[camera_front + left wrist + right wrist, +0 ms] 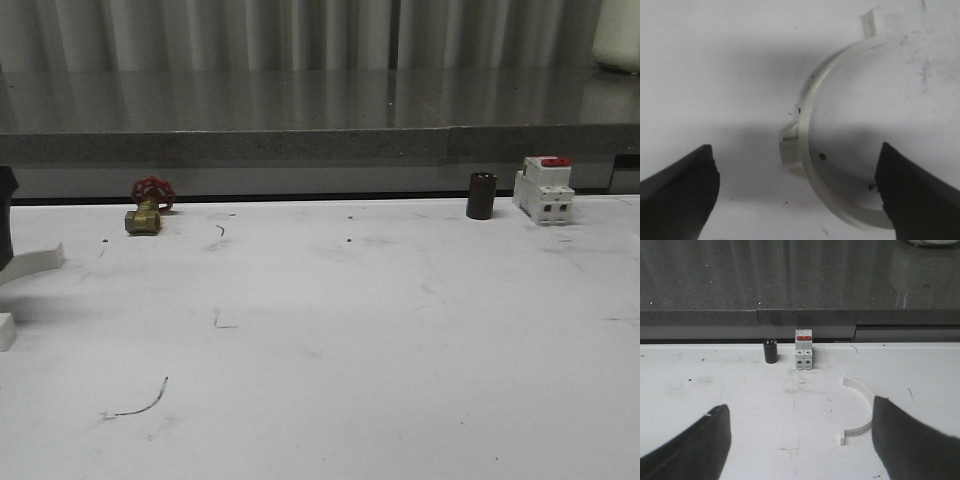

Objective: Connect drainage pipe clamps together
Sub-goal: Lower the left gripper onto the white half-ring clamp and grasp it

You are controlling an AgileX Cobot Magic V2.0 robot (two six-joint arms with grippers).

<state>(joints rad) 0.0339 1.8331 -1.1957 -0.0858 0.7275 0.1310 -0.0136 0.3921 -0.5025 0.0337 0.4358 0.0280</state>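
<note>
In the left wrist view one white clamp half-ring lay flat on the white table, its arc running between the spread fingers of our left gripper, with a flanged tab at its far end and a small lug on its outer side. One finger overlapped the ring's near end; we could not tell if it touched. The gripper was released, holding nothing.

The second half-ring lay by our right gripper, also spread wide and empty, close to the finger on that side.

We judged the step to be the approach before the first grasp. Next, each gripper needed to lower and close across its arc.

In the front view a tab showed at nine o'clock, the brass valve at ten, and the black cylinder and circuit breaker near two.
</note>
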